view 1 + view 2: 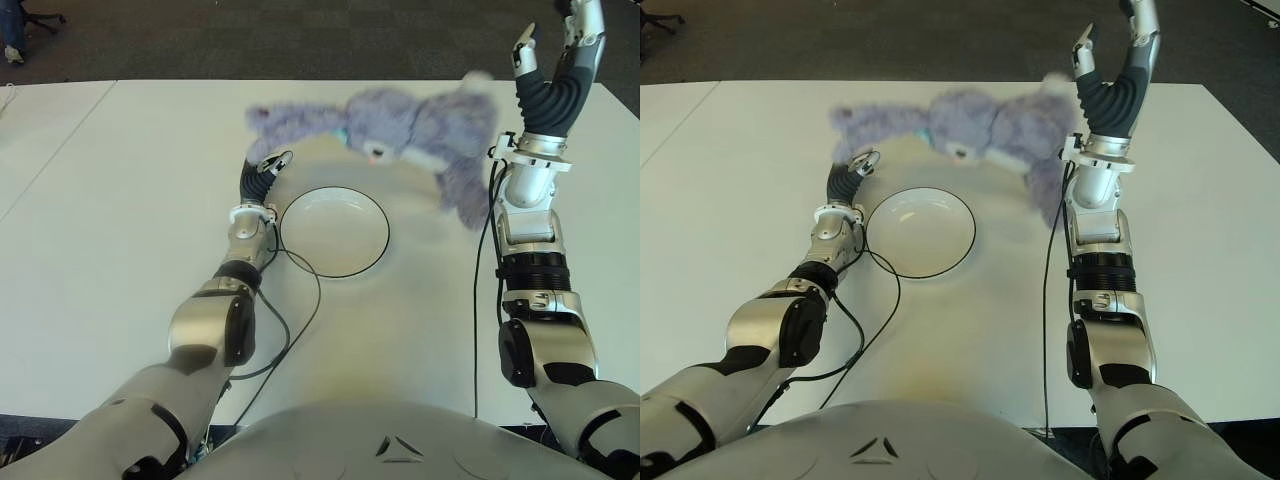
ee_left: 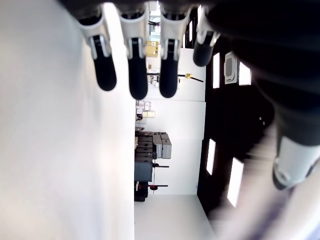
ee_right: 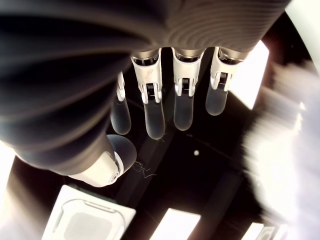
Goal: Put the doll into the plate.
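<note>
In mid-air beyond plate point(image 1: 334, 231), doll point(image 1: 400, 128) — between both hands, ungrasped

A fuzzy grey plush doll point(image 1: 420, 130) above a smooth, glossy white plate point(image 1: 334, 232) on a matt white table point(image 1: 120, 230); silvery metal-look arms.

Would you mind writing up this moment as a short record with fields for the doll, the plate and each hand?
doll: grey-purple plush doll, blurred, beyond the plate, not in it; it is in mid-air
plate: white plate with a dark rim, nothing in it, on the white table
left hand: left hand low beside the plate's left rim, fingers straight, holding nothing
right hand: right hand raised at the doll's right, fingers relaxed, holding nothing
task state: doll not yet in the plate
</note>
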`<state>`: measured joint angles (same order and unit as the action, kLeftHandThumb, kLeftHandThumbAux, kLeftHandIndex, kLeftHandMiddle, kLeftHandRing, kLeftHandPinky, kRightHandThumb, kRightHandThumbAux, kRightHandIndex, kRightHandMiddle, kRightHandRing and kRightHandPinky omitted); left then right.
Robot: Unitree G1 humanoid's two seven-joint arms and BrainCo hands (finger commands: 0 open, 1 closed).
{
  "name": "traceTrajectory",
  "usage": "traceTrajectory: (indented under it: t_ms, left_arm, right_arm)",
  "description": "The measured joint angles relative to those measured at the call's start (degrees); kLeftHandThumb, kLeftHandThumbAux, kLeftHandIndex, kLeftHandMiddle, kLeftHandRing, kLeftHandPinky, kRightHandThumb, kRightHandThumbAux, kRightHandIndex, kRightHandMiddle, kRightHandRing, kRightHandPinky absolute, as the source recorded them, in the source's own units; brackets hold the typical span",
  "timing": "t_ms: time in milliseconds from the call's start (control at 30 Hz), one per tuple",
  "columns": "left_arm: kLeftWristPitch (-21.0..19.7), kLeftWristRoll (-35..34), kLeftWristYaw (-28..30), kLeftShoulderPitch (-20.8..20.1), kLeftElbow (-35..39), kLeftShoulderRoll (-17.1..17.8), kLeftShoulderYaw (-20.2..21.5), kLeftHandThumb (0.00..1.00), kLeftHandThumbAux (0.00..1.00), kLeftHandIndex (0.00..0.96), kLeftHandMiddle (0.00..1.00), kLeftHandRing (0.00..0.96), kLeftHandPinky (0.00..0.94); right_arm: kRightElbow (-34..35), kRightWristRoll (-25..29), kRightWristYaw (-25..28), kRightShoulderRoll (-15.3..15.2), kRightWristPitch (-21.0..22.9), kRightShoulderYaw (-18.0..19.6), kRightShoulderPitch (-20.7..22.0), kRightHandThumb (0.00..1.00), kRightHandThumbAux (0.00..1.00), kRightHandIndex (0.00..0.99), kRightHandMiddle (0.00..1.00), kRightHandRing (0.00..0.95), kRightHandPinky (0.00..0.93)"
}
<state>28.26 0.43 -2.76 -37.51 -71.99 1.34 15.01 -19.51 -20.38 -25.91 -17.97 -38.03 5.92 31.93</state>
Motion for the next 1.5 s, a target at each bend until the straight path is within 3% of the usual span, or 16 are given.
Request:
traceTrajectory:
  t_ms: [267,667,1133,1500]
  left_arm:
    - [0.0,0.0,-0.1,0.0,0.0,0.0,0.0,0.000,0.610,0.101,0.235,0.241,0.241]
    - [0.0,-0.4,-0.1,0.0,0.0,-0.1,0.3,0.000,0.612,0.106,0.234,0.236,0.221]
    - [0.0,-0.5,0.0,-0.1,0.0,-0.2,0.3,0.000,0.620,0.096,0.204,0.215,0.210]
    - [0.0,-0.3,-0.4,0.0,0.0,-0.2,-0.3,0.000,0.631,0.103,0.206,0.214,0.212]
  right_arm:
    - [3.7,-0.2,5.1,1.4,-2.5,-4.7,-6.2,0.698,0.719,0.438,0.860,0.871,0.860]
    - [4.3,-0.1,11.4,0.7,-3.5,-6.6,-6.8,0.694,0.725,0.437,0.871,0.881,0.876]
    - [3.6,-3.0,12.2,0.2,-5.8,-7.3,-7.3,0.694,0.725,0.437,0.872,0.884,0.875]
    - [1.6,-6.1,9.6,0.1,-7.8,-7.2,-7.0,0.694,0.725,0.437,0.869,0.881,0.868]
